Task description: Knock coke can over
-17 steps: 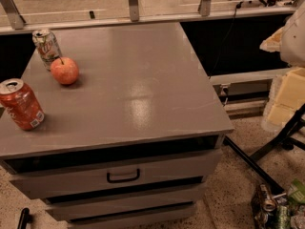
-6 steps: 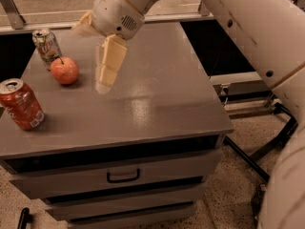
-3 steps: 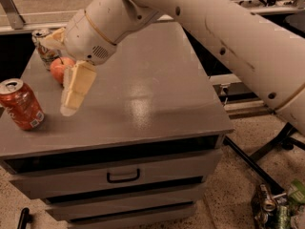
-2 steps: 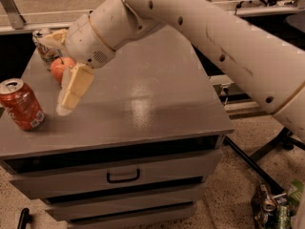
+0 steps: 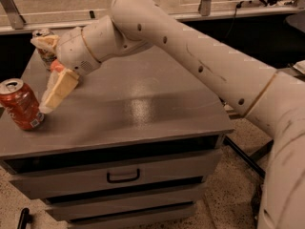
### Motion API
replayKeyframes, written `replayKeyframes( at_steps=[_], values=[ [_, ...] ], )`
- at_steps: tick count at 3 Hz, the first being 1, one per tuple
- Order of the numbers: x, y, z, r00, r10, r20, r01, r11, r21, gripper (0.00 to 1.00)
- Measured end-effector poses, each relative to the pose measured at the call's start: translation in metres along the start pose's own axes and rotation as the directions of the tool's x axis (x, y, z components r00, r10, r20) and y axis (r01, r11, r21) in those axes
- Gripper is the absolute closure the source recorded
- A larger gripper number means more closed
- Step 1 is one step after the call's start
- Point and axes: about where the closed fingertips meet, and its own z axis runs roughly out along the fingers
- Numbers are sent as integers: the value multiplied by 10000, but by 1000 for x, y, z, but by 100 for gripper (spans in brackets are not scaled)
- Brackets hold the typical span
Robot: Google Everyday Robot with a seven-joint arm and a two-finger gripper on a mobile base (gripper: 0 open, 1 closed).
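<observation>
The coke can, red-orange with a silver top and a small white label near its base, stands upright at the front left corner of the grey cabinet top. My gripper hangs just right of the can with its cream fingers spread open and holding nothing. The lower finger points down-left, and its tip is right beside the can's right side. I cannot tell if it touches. The white arm reaches in from the right across the top.
A pale can and a red apple sit at the back left, mostly hidden behind the gripper. A drawer with a dark handle is below the top. The speckled floor lies to the right.
The gripper has moved left and down across the cabinet top, from beside the apple to right next to the coke can. The can still stands upright in the same place.
</observation>
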Motion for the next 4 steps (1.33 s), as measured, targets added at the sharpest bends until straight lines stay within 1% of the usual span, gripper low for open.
replayKeyframes(
  at_steps=[1,2,3,4],
  values=[
    [9,4,14,9966,819,123,-815,9964,-252,0],
    [13,10,32,9872,1471,619,-1423,9869,-758,0],
    [11,16,61,9788,1793,987,-1656,9772,-1327,0],
    [8,17,72,9779,1826,1016,-1668,9750,-1469,0]
  ],
)
